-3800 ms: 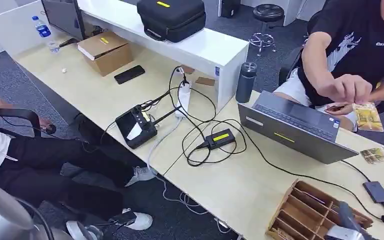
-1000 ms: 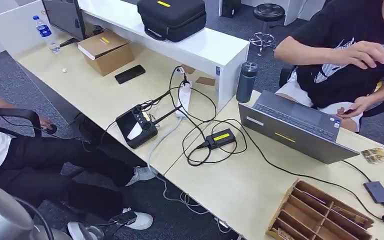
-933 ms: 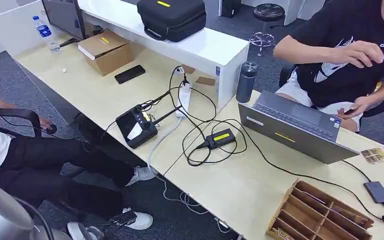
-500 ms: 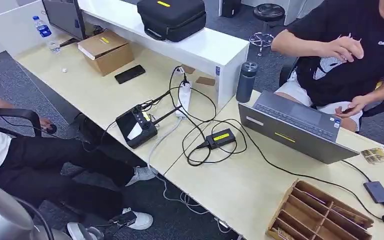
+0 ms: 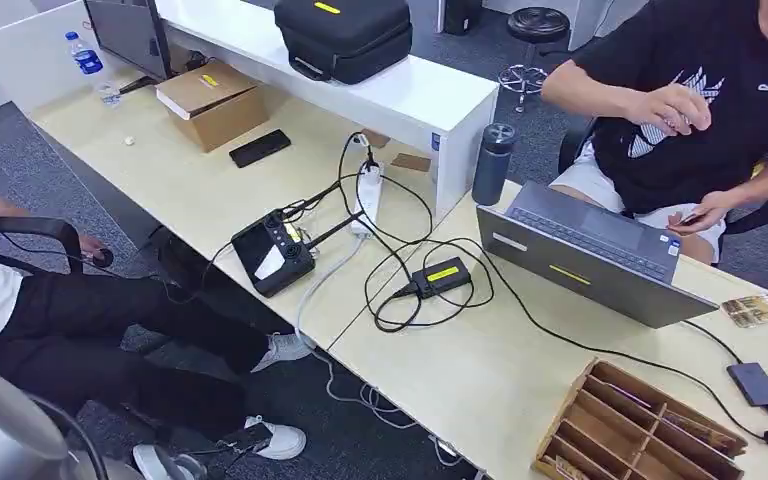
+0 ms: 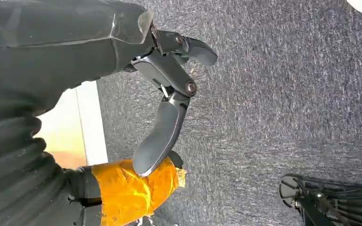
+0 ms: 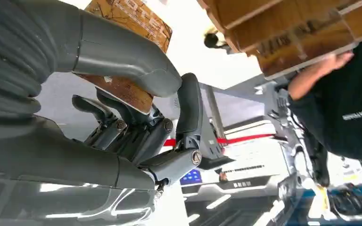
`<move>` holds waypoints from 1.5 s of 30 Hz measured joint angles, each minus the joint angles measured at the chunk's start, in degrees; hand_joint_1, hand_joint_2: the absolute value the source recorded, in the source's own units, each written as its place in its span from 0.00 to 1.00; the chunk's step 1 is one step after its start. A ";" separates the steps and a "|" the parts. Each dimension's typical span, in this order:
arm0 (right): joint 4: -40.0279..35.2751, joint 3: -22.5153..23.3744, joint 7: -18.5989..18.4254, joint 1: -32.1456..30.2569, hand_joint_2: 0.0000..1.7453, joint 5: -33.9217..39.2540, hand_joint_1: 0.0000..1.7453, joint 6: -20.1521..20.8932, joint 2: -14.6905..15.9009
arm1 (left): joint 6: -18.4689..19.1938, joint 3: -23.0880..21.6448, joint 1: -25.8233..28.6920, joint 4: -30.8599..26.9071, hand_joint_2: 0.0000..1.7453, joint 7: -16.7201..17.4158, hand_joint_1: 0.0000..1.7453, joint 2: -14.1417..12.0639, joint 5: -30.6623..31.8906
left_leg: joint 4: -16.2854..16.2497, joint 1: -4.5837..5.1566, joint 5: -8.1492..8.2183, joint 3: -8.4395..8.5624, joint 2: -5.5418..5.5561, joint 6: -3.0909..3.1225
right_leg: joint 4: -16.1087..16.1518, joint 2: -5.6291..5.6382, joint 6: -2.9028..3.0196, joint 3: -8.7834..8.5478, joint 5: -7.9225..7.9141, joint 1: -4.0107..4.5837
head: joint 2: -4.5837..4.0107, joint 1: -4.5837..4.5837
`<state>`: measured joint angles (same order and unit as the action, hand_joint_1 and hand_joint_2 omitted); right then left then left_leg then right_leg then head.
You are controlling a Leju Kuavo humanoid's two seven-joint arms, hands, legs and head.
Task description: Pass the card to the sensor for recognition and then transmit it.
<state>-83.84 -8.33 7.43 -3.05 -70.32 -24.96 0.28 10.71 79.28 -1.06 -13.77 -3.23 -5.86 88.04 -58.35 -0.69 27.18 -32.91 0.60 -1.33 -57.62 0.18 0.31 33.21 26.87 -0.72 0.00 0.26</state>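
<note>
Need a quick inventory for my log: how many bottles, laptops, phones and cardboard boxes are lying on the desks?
Bottles: 2
Laptop: 1
Phone: 1
Cardboard box: 1
Total: 5

Bright, even, soft-shadowed light; head view sharp (right wrist view glary, blurred).

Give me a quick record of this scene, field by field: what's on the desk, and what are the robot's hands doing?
Desk: laptop, wooden organizer, dark bottle, cardboard box
Card reader: small dark pad, cabled
Loose card, beside the laptop
Left hand: empty, over carpet
Right hand: pinches a brown card
Person: seated behind the laptop
</note>
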 joint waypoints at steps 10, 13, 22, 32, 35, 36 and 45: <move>3.80 -0.20 -5.48 0.90 1.00 -5.24 1.00 3.74 0.11 | -0.02 0.26 -0.01 0.00 1.00 0.15 0.00 0.00 0.59 | 0.00 0.00 0.00 -0.01 0.00 0.00 | 0.00 0.00 0.00 0.00 0.00 0.00 | 0.00 0.00; 4.52 -0.24 -6.08 1.18 1.00 -5.66 1.00 3.74 0.13 | -0.09 0.35 -0.01 0.00 1.00 0.20 0.00 0.00 0.59 | 0.00 0.00 0.00 -0.01 0.00 0.00 | 0.00 0.00 0.00 0.00 0.00 0.00 | 0.00 0.00; 3.36 -0.72 -4.21 0.94 1.00 -3.40 1.00 1.96 0.13 | -0.20 1.25 -0.01 0.00 1.00 0.24 0.00 0.02 0.81 | 0.00 0.00 0.00 0.00 0.00 0.00 | 0.00 0.00 0.00 0.01 0.00 0.00 | 0.00 0.00; -5.43 -2.12 0.62 0.33 1.00 2.02 1.00 -0.59 0.13 | -0.11 1.64 -0.02 0.00 1.00 0.22 0.00 0.24 1.64 | 0.00 0.00 0.00 -0.01 -0.01 0.00 | 0.00 0.00 0.00 0.00 0.00 0.00 | 0.00 0.00; -7.85 -3.13 1.93 1.59 1.00 3.76 1.00 0.79 0.13 | 0.13 1.62 -0.04 0.00 1.00 0.13 0.00 0.22 1.79 | 0.00 0.00 0.00 -0.02 -0.03 0.00 | -0.01 0.01 0.01 0.00 -0.01 0.00 | 0.00 0.00; -8.35 -3.71 2.16 2.44 1.00 4.20 1.00 1.57 0.13 | 0.20 1.62 -0.06 0.00 1.00 0.07 0.00 0.22 1.79 | 0.00 0.00 0.00 -0.01 -0.05 0.00 | -0.01 0.02 0.01 0.00 -0.02 0.00 | 0.00 0.00; -6.43 -11.14 1.26 17.37 1.00 6.93 1.00 11.36 -0.04 | 1.72 0.23 -0.45 0.00 1.00 -0.39 0.00 -1.14 1.86 | 0.00 -0.01 -0.13 0.01 -0.10 -0.09 | -0.07 0.07 0.08 0.05 -0.13 0.01 | 0.00 0.00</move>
<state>-90.28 -19.47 8.68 14.32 -63.39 -13.60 0.24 12.43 79.50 -1.51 -13.77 -3.63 -7.00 89.90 -58.35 -0.70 27.06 -32.90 0.50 -1.42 -57.69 0.25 0.39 33.26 26.74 -0.71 0.00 0.26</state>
